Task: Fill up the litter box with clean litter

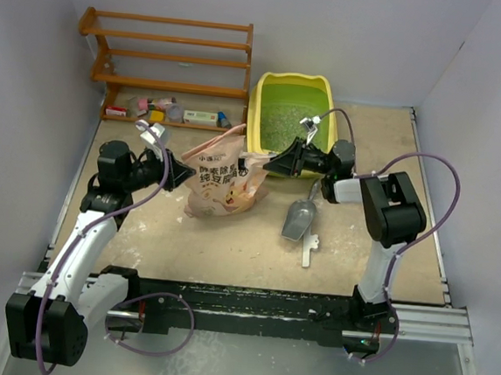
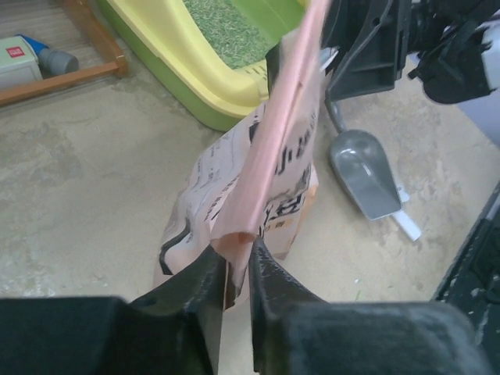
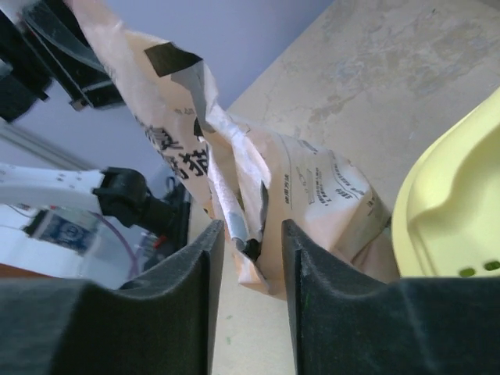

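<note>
The box (image 1: 255, 118) sits at the far side of the counter (image 1: 228, 247), some litter (image 1: 278, 124) in its basin. Just beside it stands the bag (image 1: 220, 180), one top edge clamped in the left claw (image 2: 238, 256). The right claw (image 3: 251, 234) straddles the opposite edge, fingers apart. If it closes off the fold, the bag could sag and spill short of the box.

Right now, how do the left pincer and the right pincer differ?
The left pincer is shut on the bag's edge; the right pincer is open around its fold. The left pincer is away from the litter box; the right pincer is beside it. Both face the bag.
</note>
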`<state>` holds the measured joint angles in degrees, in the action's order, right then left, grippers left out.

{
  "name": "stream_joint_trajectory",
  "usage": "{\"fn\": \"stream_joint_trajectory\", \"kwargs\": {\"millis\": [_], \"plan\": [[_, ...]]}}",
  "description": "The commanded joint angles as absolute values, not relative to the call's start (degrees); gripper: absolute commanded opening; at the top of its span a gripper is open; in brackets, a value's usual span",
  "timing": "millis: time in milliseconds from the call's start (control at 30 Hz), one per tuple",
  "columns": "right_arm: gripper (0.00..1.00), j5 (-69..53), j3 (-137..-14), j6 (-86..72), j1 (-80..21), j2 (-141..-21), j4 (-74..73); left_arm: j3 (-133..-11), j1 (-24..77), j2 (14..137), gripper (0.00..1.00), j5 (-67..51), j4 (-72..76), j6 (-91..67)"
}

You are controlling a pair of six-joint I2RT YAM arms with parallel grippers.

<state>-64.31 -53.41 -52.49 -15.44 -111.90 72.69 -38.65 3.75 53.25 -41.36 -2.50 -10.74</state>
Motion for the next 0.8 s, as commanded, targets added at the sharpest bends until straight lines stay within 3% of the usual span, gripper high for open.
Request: {"fn": "stream_joint_trajectory", "kwargs": {"millis": [0,33,67,167,300,400,467,500,533,667,767], "plan": [[0.15,-65.3,-54.5,-60.4,-16.5,-113.7,86.3,-38.5,3.5,53.2,0.32,-43.0,1.8,-13.4],[0.02,-64.7,-54.0,-61.8,-16.6,-113.8,86.7,-38.2,3.5,53.2,0.39,-43.5,2.7,-14.1],[0.0,-64.4,-53.2,-62.4,-16.6,-113.4,86.7,-37.6,3.5,52.9,0.47,-43.9,4.2,-15.3],[0.0,-61.6,-48.8,-59.4,-16.4,-110.1,83.7,-34.8,3.5,51.9,0.58,-46.0,10.8,-18.7],[0.0,-58.5,-43.4,-53.5,-16.4,-104.2,77.5,-32.9,3.5,53.0,0.59,-47.5,16.4,-22.1],[0.0,-57.5,-40.9,-52.6,-16.4,-101.3,76.4,-32.9,3.5,55.6,0.49,-49.8,19.6,-24.7],[0.0,-57.5,-39.6,-53.2,-16.4,-100.2,76.7,-32.6,3.5,56.7,0.27,-49.9,22.9,-26.9],[0.0,-57.5,-38.8,-53.6,-16.4,-99.6,77.0,-32.0,3.5,57.0,0.07,-50.0,25.5,-28.7],[0.0,-57.1,-37.8,-54.2,-16.3,-99.0,77.8,-31.5,3.5,57.1,0.0,-50.3,28.4,-30.2],[0.0,-55.4,-33.9,-54.0,-16.3,-95.8,77.3,-32.6,3.4,56.4,0.0,-50.7,27.1,-29.7],[0.0,-55.1,-31.2,-54.8,-15.8,-93.9,78.8,-34.6,3.1,55.3,0.0,-51.0,16.3,-23.3]]}}
